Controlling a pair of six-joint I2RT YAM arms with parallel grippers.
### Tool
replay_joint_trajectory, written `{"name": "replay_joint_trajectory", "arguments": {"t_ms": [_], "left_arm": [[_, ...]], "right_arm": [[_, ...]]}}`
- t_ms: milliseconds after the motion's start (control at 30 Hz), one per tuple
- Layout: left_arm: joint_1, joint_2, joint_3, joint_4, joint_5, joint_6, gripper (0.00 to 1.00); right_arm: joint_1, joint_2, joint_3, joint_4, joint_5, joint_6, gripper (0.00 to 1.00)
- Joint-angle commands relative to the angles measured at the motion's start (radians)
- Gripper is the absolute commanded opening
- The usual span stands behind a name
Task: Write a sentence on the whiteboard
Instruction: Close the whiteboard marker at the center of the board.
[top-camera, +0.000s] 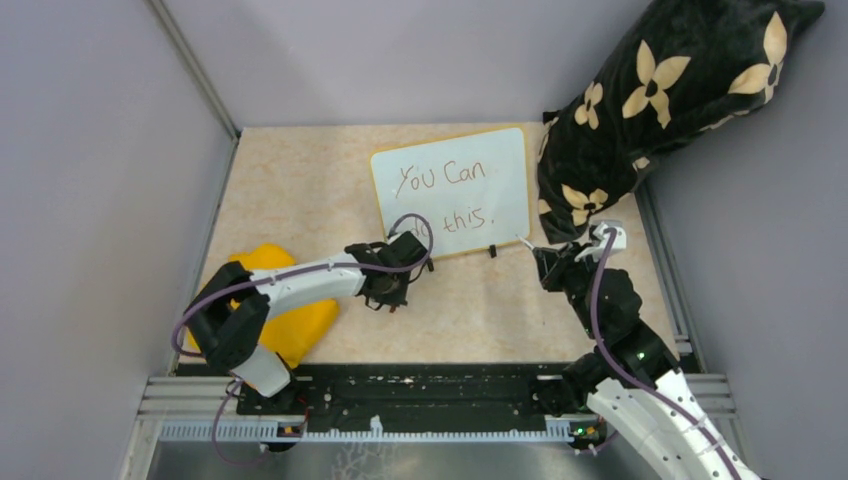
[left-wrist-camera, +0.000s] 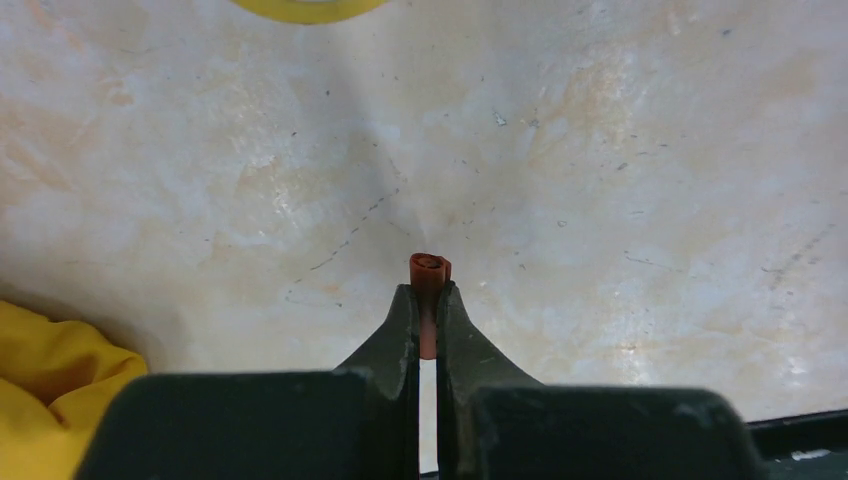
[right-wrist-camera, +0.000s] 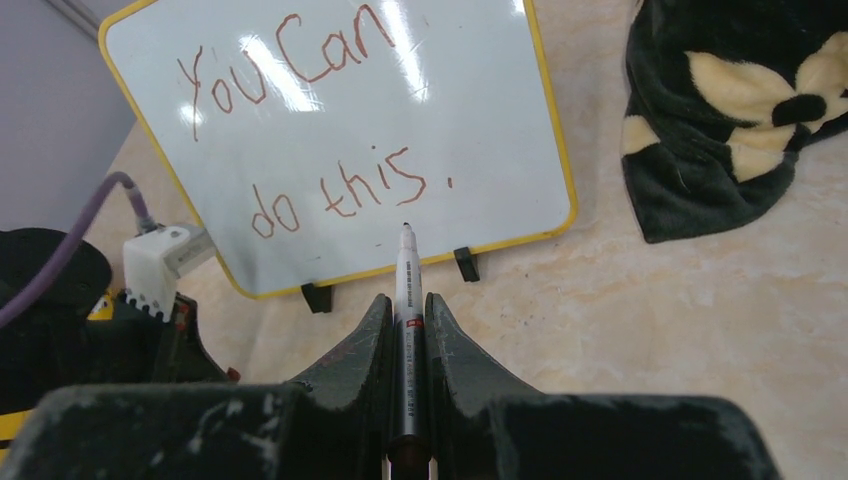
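The sentence (right-wrist-camera: 365, 190) appears complete in two lines on the whiteboard (right-wrist-camera: 480, 110), which stands at the far side of the table (right-wrist-camera: 650, 330); treat capping as the likely step in hand. The right claw (right-wrist-camera: 406, 300) pinches the marker (right-wrist-camera: 405, 265), tip pointing at the board's lower edge, and the left claw (left-wrist-camera: 428, 295) pinches the red cap (left-wrist-camera: 430, 268). Align tip and cap on one axis before you push, and steer the tip away from the board.

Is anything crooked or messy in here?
A little. The whiteboard stands crooked, not square with the table edges. A yellow cloth lies crumpled under the left arm, and a black flowered cushion slumps against the right wall. Nothing looks spilled or broken.
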Motion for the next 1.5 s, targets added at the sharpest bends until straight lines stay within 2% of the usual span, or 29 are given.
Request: {"name": "replay_joint_trajectory", "arguments": {"t_ms": [0,200,300,500,600,733,867,1000,1067,1200,1367,1467], "left_arm": [[-0.005,-0.130,0.026,-0.025,-0.041,-0.002,0.00],[-0.004,-0.308,0.078,-0.008,-0.126,0.018,0.00],[0.000,-0.396,0.061,0.127,-0.197,0.073,0.00],[0.023,-0.474,0.131,0.317,-0.204,0.173,0.00],[0.057,-0.499,0.137,0.420,-0.170,0.165,0.00],[0.195,-0.506,0.119,0.549,0.063,0.059,0.00],[0.305,-0.505,0.092,0.683,0.216,-0.043,0.00],[0.362,-0.530,0.050,0.778,0.320,-0.120,0.00],[0.397,-0.559,0.009,0.815,0.360,-0.157,0.00],[0.442,-0.634,-0.076,0.852,0.418,-0.236,0.00],[0.462,-0.708,-0.156,0.912,0.482,-0.315,0.00],[0.463,-0.731,-0.179,0.951,0.502,-0.347,0.00]], "right_arm": [[-0.010,0.011,0.025,0.052,0.024,0.000,0.00],[-0.010,0.036,0.062,0.092,0.033,-0.034,0.00],[-0.010,0.090,0.100,0.134,0.024,-0.058,0.00],[-0.010,0.241,0.206,0.267,-0.020,-0.083,0.00],[-0.011,0.310,0.271,0.333,-0.026,-0.082,0.00],[0.017,0.408,0.375,0.425,-0.026,-0.078,0.00],[0.169,0.493,0.449,0.535,0.102,-0.151,0.00],[0.453,0.567,0.458,0.729,0.384,-0.408,0.00],[0.544,0.588,0.432,0.843,0.478,-0.545,0.00],[0.657,0.572,0.325,1.043,0.575,-0.710,0.00],[0.750,0.526,0.158,1.220,0.678,-0.801,0.00],[0.805,0.510,0.058,1.405,0.722,-0.869,0.00]]}}
